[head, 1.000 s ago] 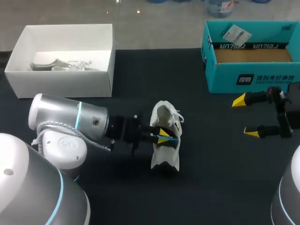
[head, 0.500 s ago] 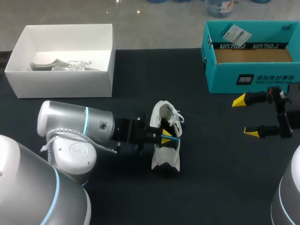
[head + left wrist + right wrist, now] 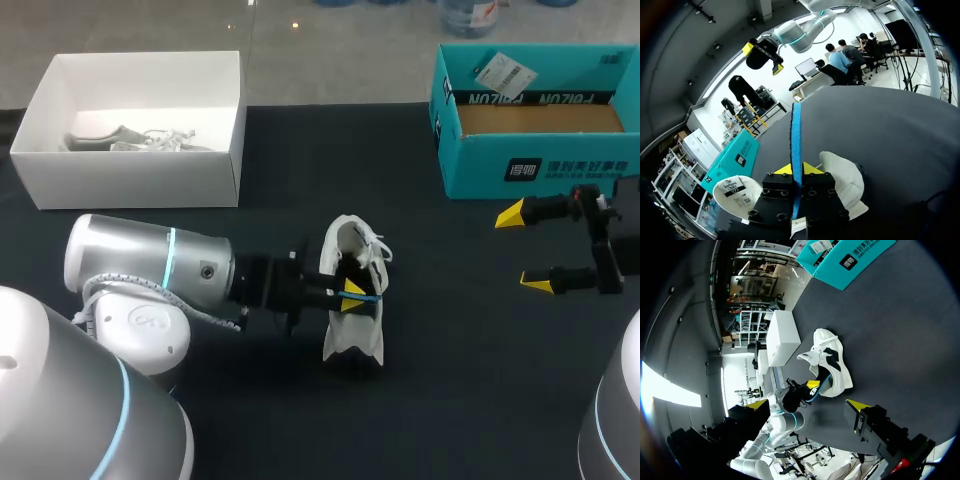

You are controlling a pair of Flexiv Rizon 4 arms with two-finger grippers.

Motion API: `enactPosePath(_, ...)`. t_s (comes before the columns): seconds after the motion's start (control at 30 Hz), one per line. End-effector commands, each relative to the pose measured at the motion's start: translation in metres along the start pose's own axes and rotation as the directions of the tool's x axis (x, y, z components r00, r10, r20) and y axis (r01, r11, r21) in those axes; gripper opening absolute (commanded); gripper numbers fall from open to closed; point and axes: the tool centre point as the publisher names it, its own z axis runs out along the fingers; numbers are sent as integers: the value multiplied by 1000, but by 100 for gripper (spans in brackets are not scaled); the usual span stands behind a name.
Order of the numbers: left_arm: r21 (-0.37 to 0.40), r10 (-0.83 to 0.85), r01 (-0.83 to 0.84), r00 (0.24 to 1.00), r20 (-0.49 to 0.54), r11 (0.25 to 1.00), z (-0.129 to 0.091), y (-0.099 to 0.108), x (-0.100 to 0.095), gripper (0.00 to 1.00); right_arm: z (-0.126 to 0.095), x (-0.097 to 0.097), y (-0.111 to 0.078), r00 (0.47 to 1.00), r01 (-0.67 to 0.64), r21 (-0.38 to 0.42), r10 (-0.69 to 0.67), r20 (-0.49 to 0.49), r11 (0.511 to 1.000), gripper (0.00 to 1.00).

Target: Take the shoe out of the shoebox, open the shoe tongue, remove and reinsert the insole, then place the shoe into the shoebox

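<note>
A white shoe (image 3: pixel 352 330) with black lining lies on the dark table near the middle, its laces (image 3: pixel 378 248) toward the far side. My left gripper (image 3: pixel 350 293) is at the shoe's opening, shut on a thin blue insole (image 3: pixel 366 297). In the left wrist view the insole (image 3: pixel 796 135) stands on edge between the yellow tips and reaches ahead of them, with the shoe (image 3: pixel 842 180) just beside the fingers. I cannot tell how deep the insole sits in the shoe. My right gripper (image 3: pixel 528 249) hangs open and empty at the right, well away from the shoe (image 3: pixel 832 365). The teal shoebox (image 3: pixel 540 165) stands at the back right.
A white open box (image 3: pixel 140 170) at the back left holds another pale shoe (image 3: pixel 130 138). A tag (image 3: pixel 500 72) lies on the teal box's raised lid. Bare dark table surface lies between the shoe and the right gripper.
My left arm pushed a little toward the shoe and came back again, keeping the insole in its fingers. The shoe barely shifted. The right arm stayed still.
</note>
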Motion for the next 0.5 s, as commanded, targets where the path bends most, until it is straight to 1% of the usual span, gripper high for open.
enactPosePath(0.03,-7,-5,5,1000,-23,1000,6,5,4,0,-5,-2,-9,1000,-2,-14,2,1,1000,100)
enactPosePath(0.17,-25,6,-7,1000,-13,1000,16,15,3,0,-5,-2,-9,1000,-2,-14,2,1,1000,100)
enactPosePath(0.33,-55,2,-1,1000,14,998,28,30,-5,0,-5,-2,-9,1000,-2,-14,2,1,1000,100)
enactPosePath(0.5,-91,-7,10,1000,27,996,33,43,-11,0,-5,-2,-9,1000,-2,-14,2,1,1000,100)
